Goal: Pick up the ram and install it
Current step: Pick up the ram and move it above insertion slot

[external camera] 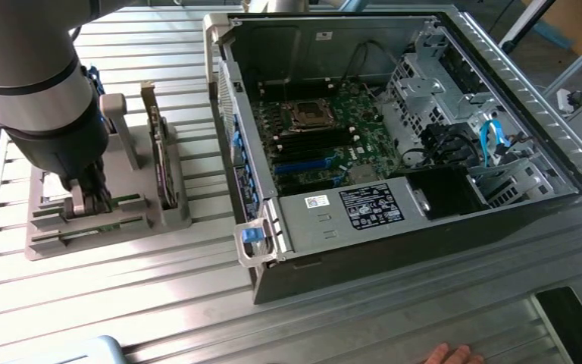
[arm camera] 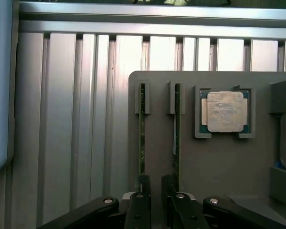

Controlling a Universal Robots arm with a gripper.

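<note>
Exterior view: my claw (external camera: 92, 203) is low over the grey holder (external camera: 43, 246). Wrist view: fingers (arm camera: 142, 193) parted, gripping nothing; the ram (arm camera: 142, 138) stands on edge in its slot. Light, stiff, fragile, I judge; pinch its long flat faces.

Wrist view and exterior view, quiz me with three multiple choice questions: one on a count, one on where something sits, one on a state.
1. How many thin green ram sticks stand in slots of the grey plastic parts holder? A one, B two, C four.
2. Where is the square silver processor chip? A in the holder's recess, B on a stick, C off the holder.
3. The dark metal computer case is: A closed, B upside down, C open.
Answers: B, one stick in each of two slots; A, the recess's rim frames it; C, its green motherboard shows.
</note>
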